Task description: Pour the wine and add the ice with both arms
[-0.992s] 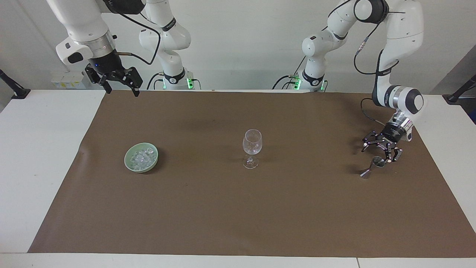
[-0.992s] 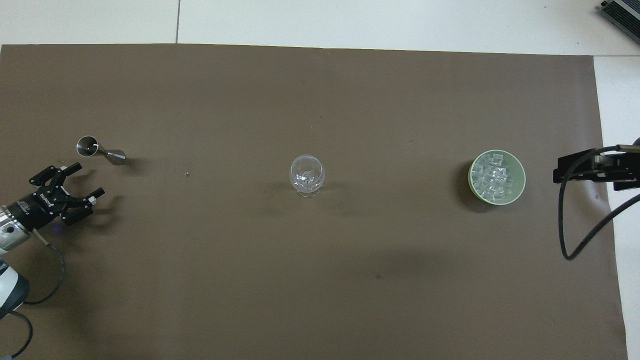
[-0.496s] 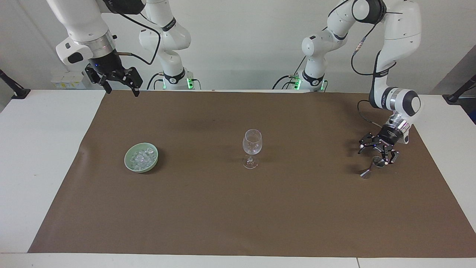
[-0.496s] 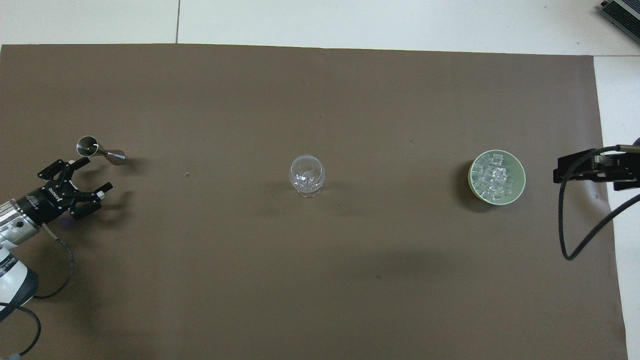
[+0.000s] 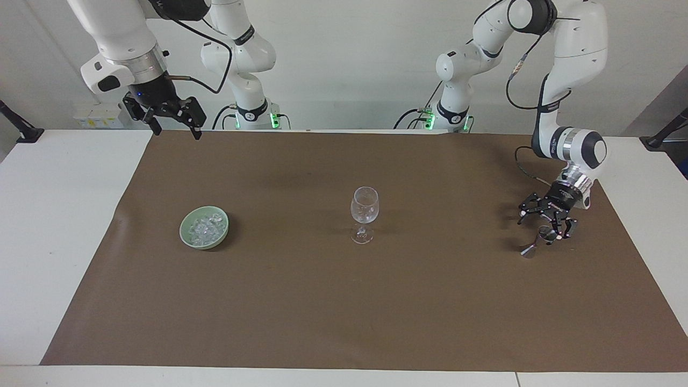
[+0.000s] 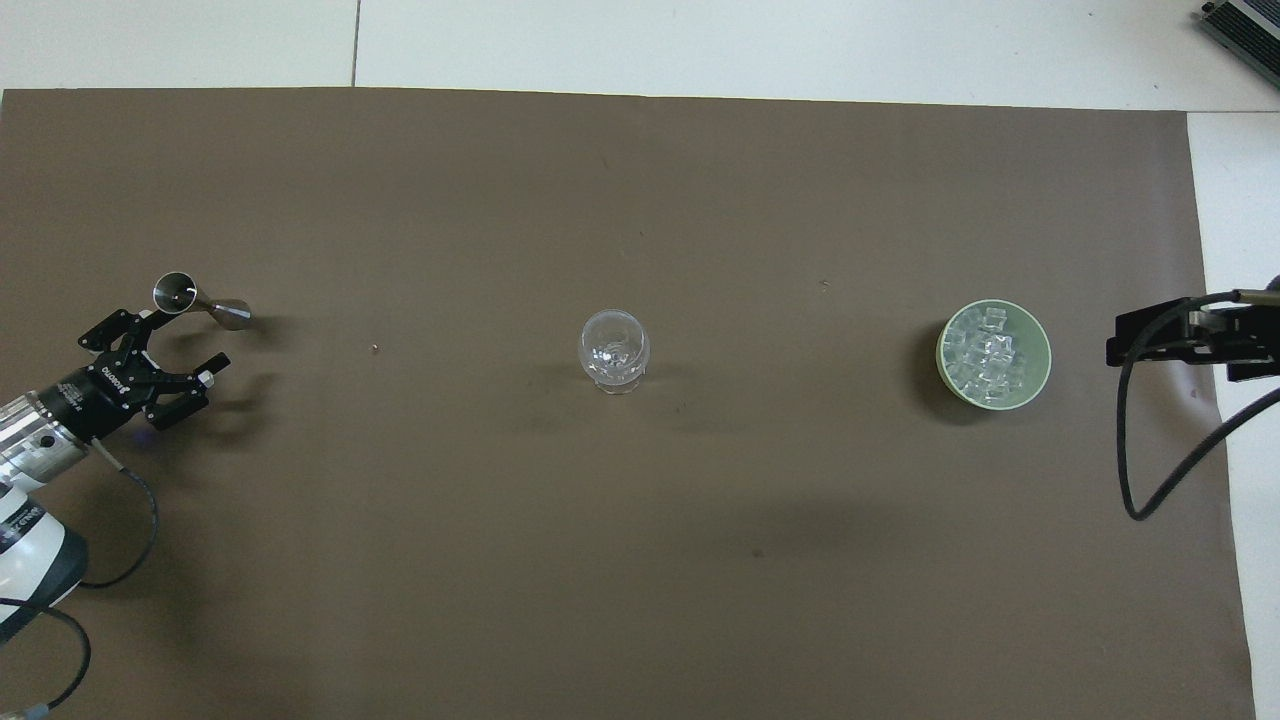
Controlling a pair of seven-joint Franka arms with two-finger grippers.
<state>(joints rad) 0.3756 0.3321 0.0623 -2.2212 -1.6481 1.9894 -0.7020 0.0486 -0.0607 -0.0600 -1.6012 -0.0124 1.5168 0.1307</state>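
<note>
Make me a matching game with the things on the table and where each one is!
Things:
1. ice
2. wine glass
3. metal measuring cup
4. right tool

Places:
A. middle of the brown mat
B. in the green bowl
C. up in the air by the mat's edge nearest the green bowl, open
D. standing upright close to the open left tool

Pairs: 1-B, 2-A, 3-D, 4-C
</note>
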